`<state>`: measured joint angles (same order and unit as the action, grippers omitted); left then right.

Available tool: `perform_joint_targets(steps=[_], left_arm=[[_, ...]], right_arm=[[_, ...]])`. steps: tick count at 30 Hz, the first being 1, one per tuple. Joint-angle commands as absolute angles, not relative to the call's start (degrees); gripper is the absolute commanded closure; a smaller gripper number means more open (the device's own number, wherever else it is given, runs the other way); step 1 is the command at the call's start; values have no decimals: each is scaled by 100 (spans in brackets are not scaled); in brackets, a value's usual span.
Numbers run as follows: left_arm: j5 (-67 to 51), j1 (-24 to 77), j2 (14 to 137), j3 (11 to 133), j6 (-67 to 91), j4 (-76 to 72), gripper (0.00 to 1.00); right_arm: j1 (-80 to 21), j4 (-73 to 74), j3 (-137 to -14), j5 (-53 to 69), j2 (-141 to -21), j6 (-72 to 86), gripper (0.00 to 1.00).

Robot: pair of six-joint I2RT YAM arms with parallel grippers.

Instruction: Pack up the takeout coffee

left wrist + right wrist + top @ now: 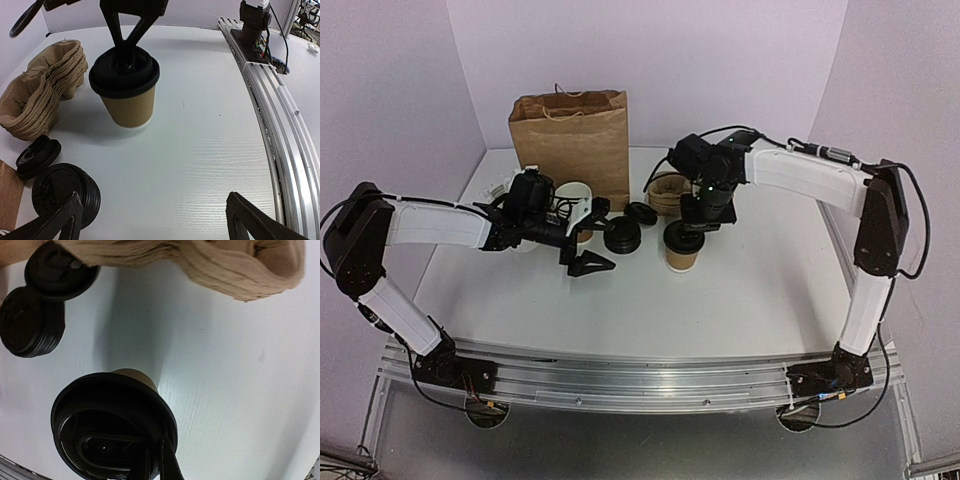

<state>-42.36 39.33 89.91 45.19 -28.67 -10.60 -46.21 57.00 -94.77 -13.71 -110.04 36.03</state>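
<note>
Right tool tips together on black lid, brown cup upright

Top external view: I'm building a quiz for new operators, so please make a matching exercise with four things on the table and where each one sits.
Things
1. brown paper bag
2. lidded coffee cup
3. stack of black lids
4. pulp cup carriers

Places
a. just right of the bag in this view, behind the lidded coffee cup
b. directly under the right gripper
c. upright at the back of the table
d. between the left gripper and the lidded coffee cup

Pairs: 1-c, 2-b, 3-d, 4-a
</note>
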Motion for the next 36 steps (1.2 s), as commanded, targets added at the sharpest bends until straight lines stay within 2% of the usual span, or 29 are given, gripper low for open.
perform_joint_targets(steps=[1,7,15,24,36], left_arm=[[-4193,3919,8767,4479,-2928,-1259,0],[-4176,3897,8773,4524,-2963,-1249,0],[-4072,3863,8704,4511,-2901,-1216,0],[-3984,3859,8754,4561,-2795,-1279,0],[-3817,3850,8710,4526,-2856,-1218,0]], right_arm=[[-4336,5999,-9286,-1701,-10375,3651,100],[-3868,6284,-9003,-2010,-10065,3538,100],[-2458,6372,-8593,-2024,-9460,3065,100],[-881,5593,-8831,-1642,-9995,2627,100],[-834,5476,-9163,-1661,-10787,2614,100]])
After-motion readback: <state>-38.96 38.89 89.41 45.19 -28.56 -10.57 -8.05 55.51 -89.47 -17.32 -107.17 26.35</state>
